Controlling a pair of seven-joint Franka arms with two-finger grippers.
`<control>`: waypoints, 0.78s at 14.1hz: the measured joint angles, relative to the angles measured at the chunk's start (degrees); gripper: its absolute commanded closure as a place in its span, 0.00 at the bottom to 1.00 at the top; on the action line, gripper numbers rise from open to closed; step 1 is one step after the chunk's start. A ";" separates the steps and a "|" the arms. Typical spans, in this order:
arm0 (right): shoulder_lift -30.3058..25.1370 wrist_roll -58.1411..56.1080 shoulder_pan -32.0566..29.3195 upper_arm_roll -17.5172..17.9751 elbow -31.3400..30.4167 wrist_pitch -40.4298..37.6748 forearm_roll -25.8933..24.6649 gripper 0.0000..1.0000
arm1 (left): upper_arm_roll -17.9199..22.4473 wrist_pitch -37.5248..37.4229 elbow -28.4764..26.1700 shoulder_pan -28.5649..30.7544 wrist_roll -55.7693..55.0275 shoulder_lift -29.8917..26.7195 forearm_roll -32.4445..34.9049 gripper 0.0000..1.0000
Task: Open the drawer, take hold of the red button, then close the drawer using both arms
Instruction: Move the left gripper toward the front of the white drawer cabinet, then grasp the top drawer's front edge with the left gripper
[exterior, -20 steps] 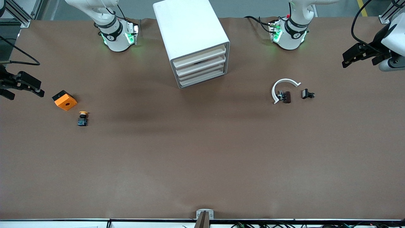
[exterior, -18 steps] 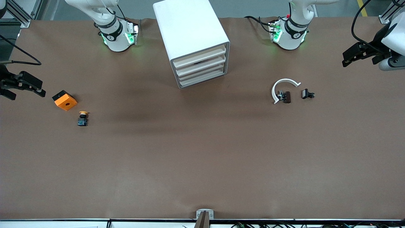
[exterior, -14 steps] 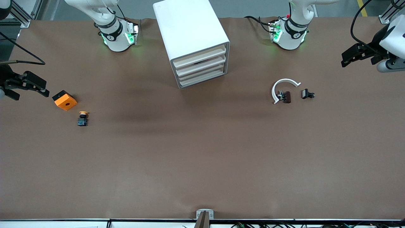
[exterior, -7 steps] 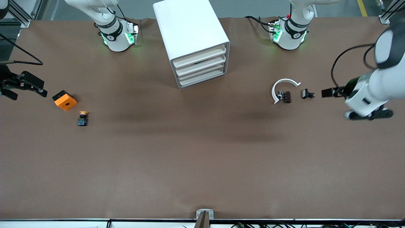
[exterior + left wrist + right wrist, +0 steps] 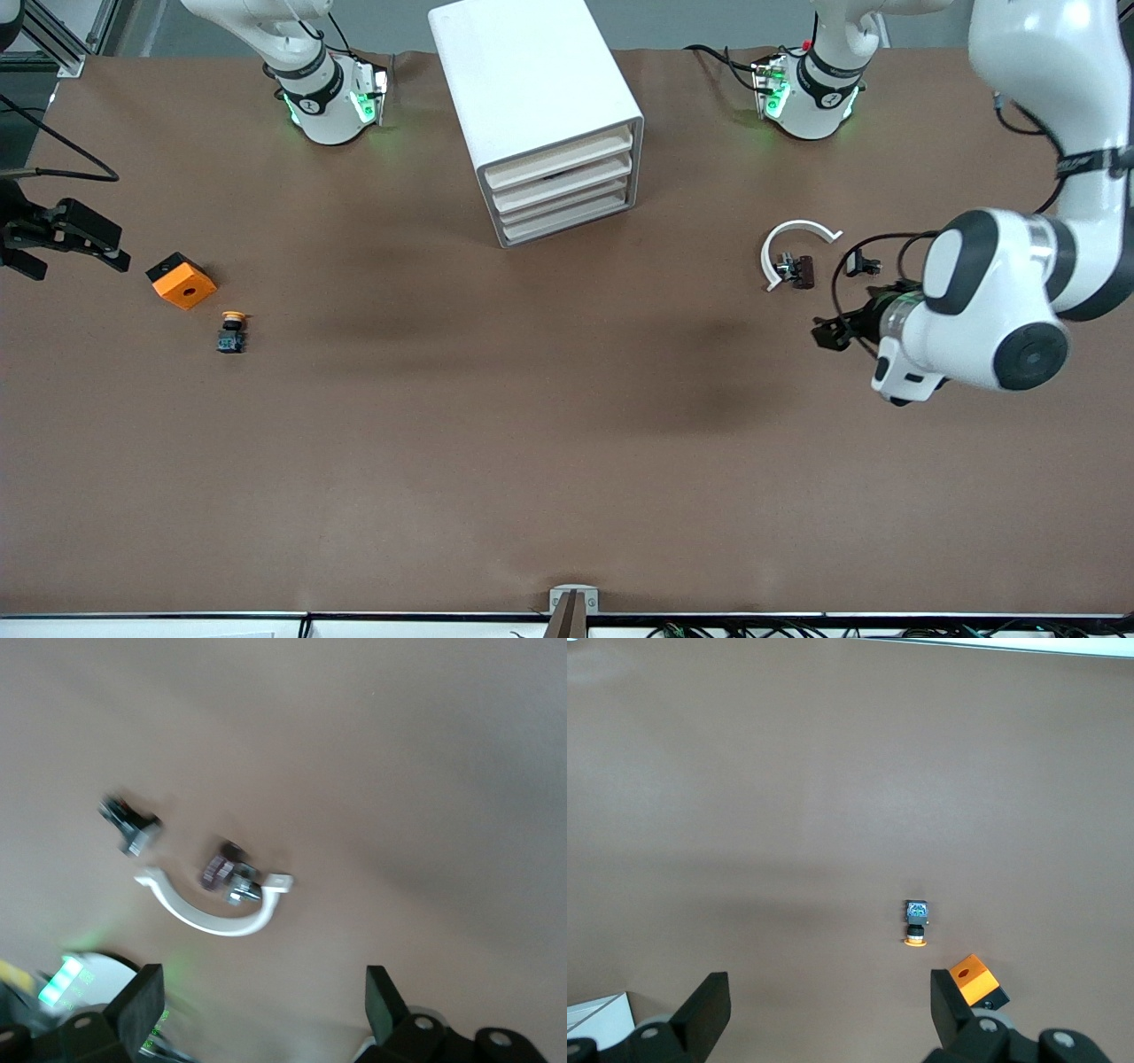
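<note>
Left gripper: fingers spread wide, nothing between them, touching nothing. It hangs over bare table, toward the left arm's end from the cabinet, close to the small parts there. Left arm is bent hard at the elbow, forearm low and level, wrist aimed toward the cabinet side. In the left wrist view both fingers stand far apart, with the parts on the table showing between them.

Right gripper: also released, fingers apart, empty, over the table edge at the right arm's end, well away from the cabinet, just beside the orange block but not touching it. Only its hand shows; the right arm waits.

Nearest the front camera on the right arm's side: yellow-capped button, lying on its side, just nearer than the orange block. On the left arm's side: white curved clip with a dark brown part at its open side, and a small black part beside them.

Farther back: the cabinet, white, standing at mid-table between the two bases and turned at an angle. Four cream drawer fronts are stacked; the second drawer shows a dark slit, the rest look flush. All seem pushed in. Red-capped button is not seen anywhere.

Surface is plain brown matting, with a grey floor at the back.
</note>
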 measured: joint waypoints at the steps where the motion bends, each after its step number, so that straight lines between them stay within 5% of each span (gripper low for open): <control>1: 0.00 0.00 0.00 0.00 0.00 0.00 0.00 0.00 | 0.00 0.41 0.09 -0.09 -5.45 1.61 -3.53 0.00; 5: 0.00 0.00 0.00 0.01 0.00 0.06 0.00 0.00 | -0.12 1.65 0.47 -1.27 -19.65 6.71 -16.30 0.00; 11: 0.00 0.00 0.01 0.04 0.00 0.08 0.00 0.00 | -0.47 1.91 0.70 -13.23 -33.79 10.92 -18.52 0.00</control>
